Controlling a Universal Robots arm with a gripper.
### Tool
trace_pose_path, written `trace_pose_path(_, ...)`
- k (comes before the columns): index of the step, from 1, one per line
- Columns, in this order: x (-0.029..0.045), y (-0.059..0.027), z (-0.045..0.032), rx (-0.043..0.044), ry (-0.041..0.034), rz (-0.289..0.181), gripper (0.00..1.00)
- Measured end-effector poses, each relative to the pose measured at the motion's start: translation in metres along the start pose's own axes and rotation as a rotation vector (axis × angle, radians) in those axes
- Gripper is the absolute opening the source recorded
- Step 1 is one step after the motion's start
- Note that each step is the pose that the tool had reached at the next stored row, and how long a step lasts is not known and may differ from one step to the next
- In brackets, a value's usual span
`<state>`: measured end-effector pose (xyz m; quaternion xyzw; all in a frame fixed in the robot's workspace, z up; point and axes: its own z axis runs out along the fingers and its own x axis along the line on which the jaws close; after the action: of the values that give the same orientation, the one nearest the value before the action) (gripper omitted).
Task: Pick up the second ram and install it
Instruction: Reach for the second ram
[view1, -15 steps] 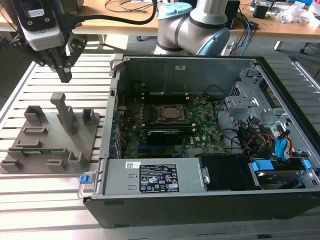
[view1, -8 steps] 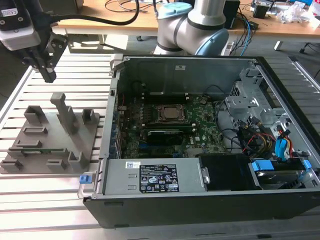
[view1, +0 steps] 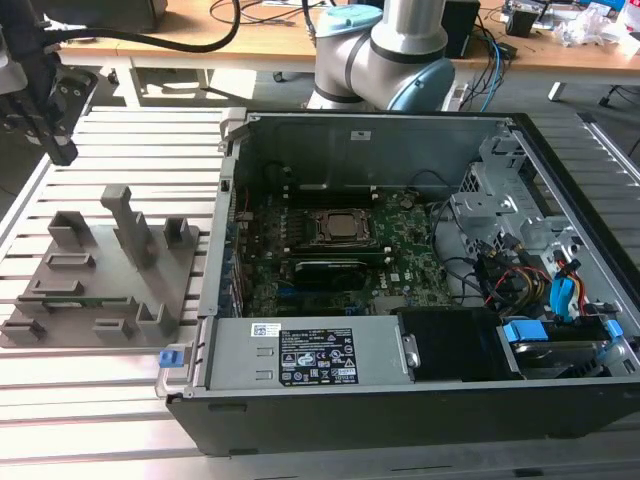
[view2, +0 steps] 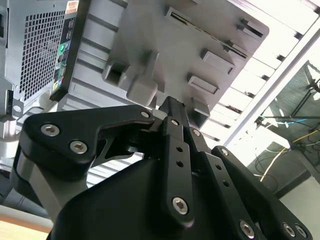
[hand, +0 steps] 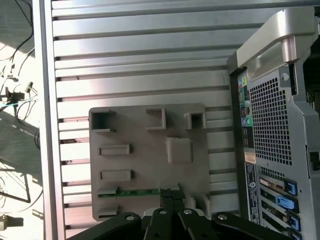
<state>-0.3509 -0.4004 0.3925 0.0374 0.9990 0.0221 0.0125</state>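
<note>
One stick, the second ram (hand: 140, 191), lies in the grey holder tray (hand: 150, 125) — approach step; claw (hand: 172, 199) hovers above, pressed together, empty — likely must part to grasp.

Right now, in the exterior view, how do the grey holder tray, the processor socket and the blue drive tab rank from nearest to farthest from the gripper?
The gripper is at the exterior view's upper left.
1. grey holder tray: nearest, on the exterior view's left.
2. processor socket: around the middle.
3. blue drive tab: farthest, on the exterior view's right.
</note>
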Motion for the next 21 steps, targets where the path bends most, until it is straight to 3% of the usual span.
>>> trace_pose_path(2, 0.0056, -0.0056, 0.0001, 0.0000, 0.0001, 0.000, 0.11)
trace_pose_path(4, 0.0069, -0.0104, 0.0000, 0.0000, 0.0001, 0.000, 0.11)
trace_pose_path(11, 0.0104, -0.0400, 0.0002, 0.0001, 0.0001, 0.000, 0.11)
trace_pose_path(21, 0.0104, -0.0431, 0.0001, 0.0001, 0.0001, 0.000, 0.11)
